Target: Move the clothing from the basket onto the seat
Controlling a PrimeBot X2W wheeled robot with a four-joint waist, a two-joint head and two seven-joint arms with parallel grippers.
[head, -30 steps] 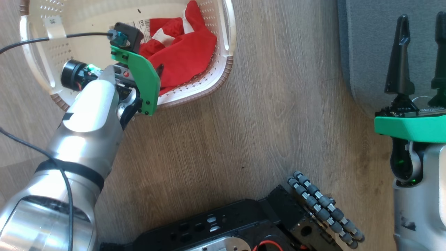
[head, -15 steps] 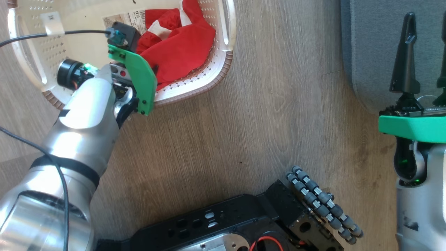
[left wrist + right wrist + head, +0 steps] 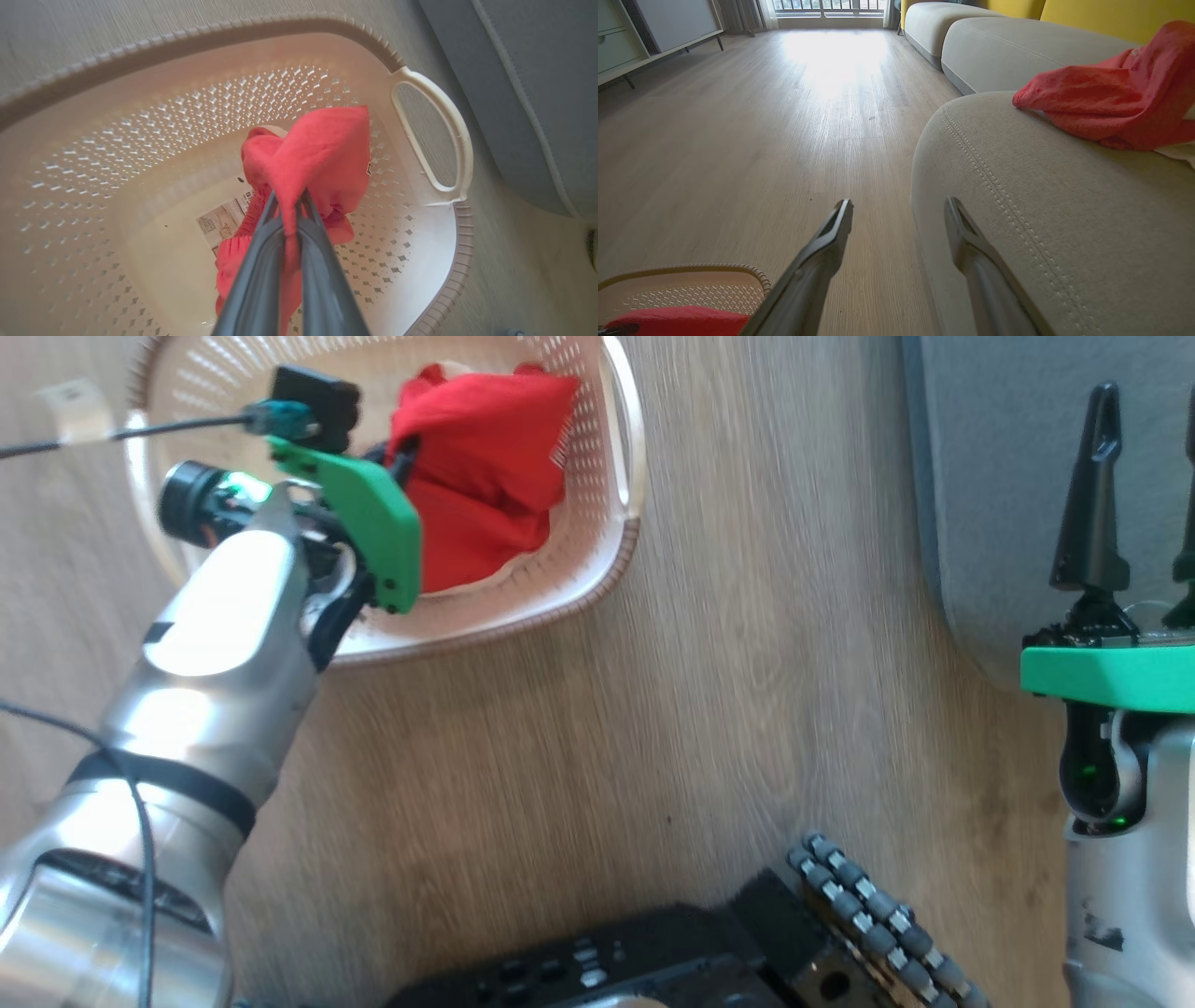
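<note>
one red garment (image 3: 327, 149) is pinched in the left gripper (image 3: 289, 198) inside the basket (image 3: 187, 116); next, lift it toward the seat (image 3: 990, 448) at three o'clock. right gripper (image 3: 897, 204) stands wide.

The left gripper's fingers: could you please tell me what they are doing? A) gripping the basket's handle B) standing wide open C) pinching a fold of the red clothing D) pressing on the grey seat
C: in the left wrist view the left gripper has its fingers shut on a fold of the clothing inside the basket.
</note>
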